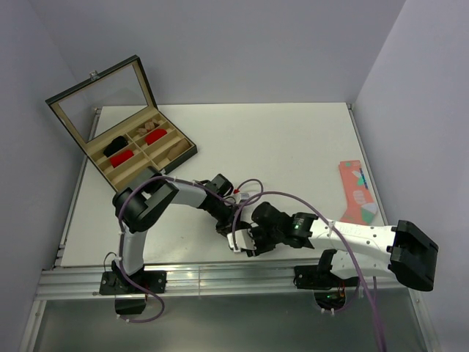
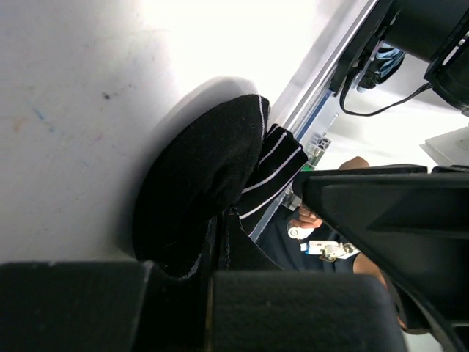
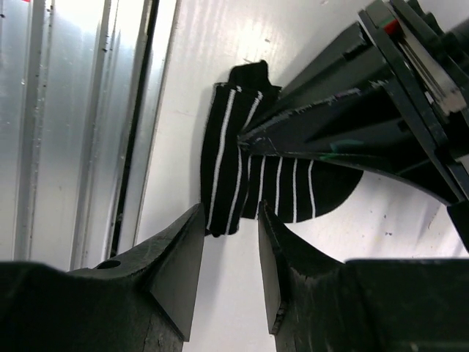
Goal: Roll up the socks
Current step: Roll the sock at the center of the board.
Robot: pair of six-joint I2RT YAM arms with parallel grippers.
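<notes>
Right wrist view: the right gripper holds its jaws apart astride the folded end of the black striped sock, probably to tuck the roll, by the worktop's near edge at mid-width. Just beyond, the left gripper is clamped on the sock, seemingly anchoring it. Farther off, a coral sock lies by the right edge and an open box sits at the far-left corner.

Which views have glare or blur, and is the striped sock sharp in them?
Left wrist: the table is burnt out to white at the top; the black striped sock is fairly sharp; the left fingers are dark and blurred. Right wrist: stripes crisp, the aluminium rail shines, the right fingers are soft. Top external: even light, no glare.
</notes>
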